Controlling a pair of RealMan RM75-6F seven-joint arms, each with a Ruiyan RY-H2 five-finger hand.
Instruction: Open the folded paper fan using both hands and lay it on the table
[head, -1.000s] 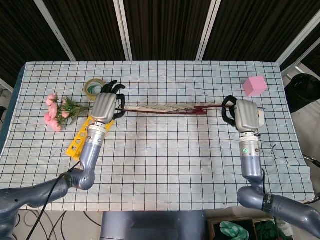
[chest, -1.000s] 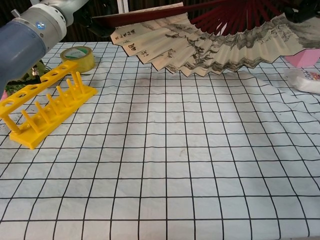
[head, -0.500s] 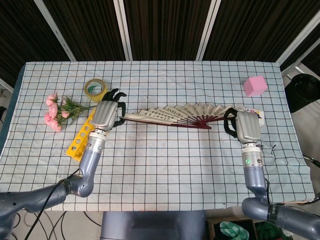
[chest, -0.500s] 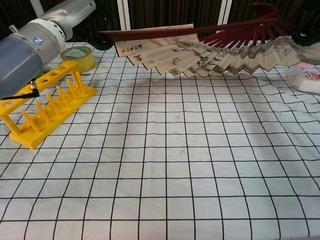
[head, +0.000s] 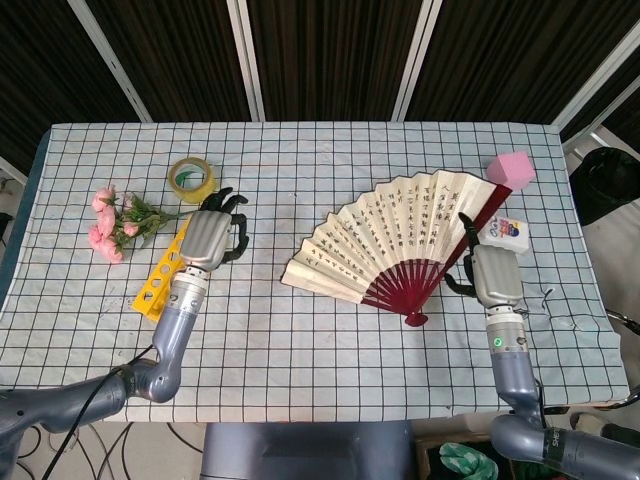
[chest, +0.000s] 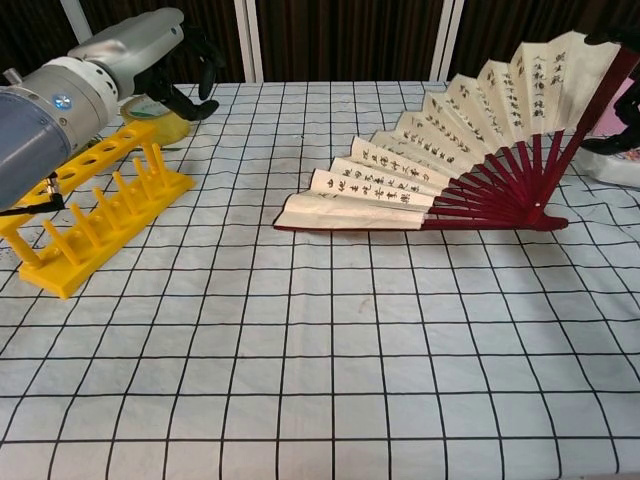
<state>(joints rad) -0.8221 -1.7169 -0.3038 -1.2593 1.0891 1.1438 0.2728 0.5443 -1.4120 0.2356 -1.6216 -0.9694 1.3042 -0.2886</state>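
Cream paper fan with dark red ribs (head: 400, 245) spread, left edge on checked tablecloth (head: 330, 350). Right hand (head: 490, 272) grips right guard; left hand (head: 210, 238) empty, fingers apart. Risk: uneven release tips fan onto pink block (head: 510, 168), far right.

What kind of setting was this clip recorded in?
Probably a lab or data-collection bench rather than a home: a table under a checked cloth, scattered unrelated props such as a yellow rack, a tape roll and a pink block, and dark slatted panels behind.
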